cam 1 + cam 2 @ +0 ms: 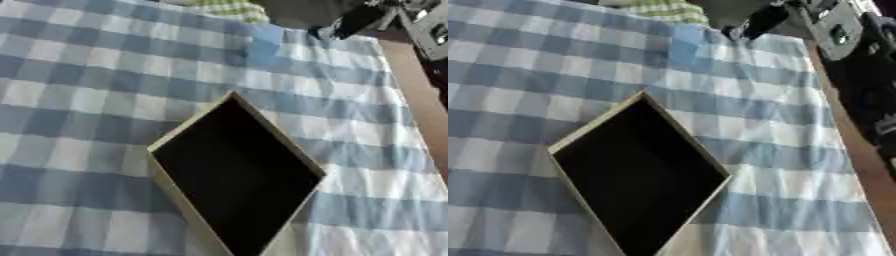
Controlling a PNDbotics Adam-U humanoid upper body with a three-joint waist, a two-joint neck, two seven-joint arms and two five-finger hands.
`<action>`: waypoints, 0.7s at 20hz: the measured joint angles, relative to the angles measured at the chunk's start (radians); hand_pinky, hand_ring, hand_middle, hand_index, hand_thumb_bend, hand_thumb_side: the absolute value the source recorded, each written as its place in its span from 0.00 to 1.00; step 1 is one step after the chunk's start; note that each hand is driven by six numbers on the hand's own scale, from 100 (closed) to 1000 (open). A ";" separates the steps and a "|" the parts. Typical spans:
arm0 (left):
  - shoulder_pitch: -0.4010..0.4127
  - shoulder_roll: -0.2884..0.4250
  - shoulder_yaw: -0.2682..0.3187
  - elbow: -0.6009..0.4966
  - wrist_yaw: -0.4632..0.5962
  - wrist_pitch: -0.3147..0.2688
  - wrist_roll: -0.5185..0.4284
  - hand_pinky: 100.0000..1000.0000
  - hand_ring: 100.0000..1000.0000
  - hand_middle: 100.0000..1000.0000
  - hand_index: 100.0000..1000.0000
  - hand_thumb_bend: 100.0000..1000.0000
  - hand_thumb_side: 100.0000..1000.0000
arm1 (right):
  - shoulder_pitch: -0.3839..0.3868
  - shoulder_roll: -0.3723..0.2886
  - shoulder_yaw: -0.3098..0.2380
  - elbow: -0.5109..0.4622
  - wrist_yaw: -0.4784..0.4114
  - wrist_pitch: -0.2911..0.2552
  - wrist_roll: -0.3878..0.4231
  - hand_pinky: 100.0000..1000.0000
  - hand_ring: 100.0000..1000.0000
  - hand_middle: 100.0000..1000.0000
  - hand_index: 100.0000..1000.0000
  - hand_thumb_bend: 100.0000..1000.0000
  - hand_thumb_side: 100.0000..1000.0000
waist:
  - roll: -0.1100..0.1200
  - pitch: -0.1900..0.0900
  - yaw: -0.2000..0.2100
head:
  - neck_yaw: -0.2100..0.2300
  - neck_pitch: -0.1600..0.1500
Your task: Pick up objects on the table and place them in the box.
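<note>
Box nearest, open, dark interior apparently empty, set cornerwise on checked cloth for access. Blue object beyond, at far edge. Right hand just beside it, fingers open. Left hand unseen

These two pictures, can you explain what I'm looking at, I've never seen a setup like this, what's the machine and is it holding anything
Both pictures come from one stereo camera in a humanoid robot's head, looking down at its work; they show the same moment from its left and right eye. Below lies a table covered with a blue and white checked cloth. On it sits an open box with pale walls and a dark, apparently empty inside. At the far edge, a yellow-green checked item lies beyond the cloth. At the upper right, the robot's right arm comes in, mostly black with silver parts; its right hand is near the cloth's far edge, too unclear to tell whether it holds anything. The left hand is not visible.
</note>
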 measured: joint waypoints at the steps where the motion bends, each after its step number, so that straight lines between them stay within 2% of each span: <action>1: -0.001 0.000 0.000 0.000 0.000 0.000 -0.001 0.56 0.66 0.65 0.73 0.30 0.52 | -0.001 0.004 -0.001 0.005 0.000 0.001 -0.001 0.93 0.97 0.91 1.00 0.22 0.34 | -0.003 0.000 0.007 | -0.004 -0.002; 3: -0.002 -0.001 0.000 0.000 0.001 0.002 -0.002 0.56 0.66 0.65 0.73 0.30 0.52 | -0.004 0.012 -0.002 0.014 -0.001 0.003 -0.001 0.93 0.98 0.91 1.00 0.19 0.35 | -0.007 0.001 0.020 | -0.011 -0.004; 14: -0.013 -0.001 -0.001 0.000 0.006 0.000 -0.009 0.56 0.66 0.65 0.73 0.29 0.51 | -0.012 0.031 -0.006 0.041 -0.020 0.013 0.022 0.94 0.98 0.91 1.00 0.17 0.42 | -0.028 0.000 0.062 | -0.025 -0.009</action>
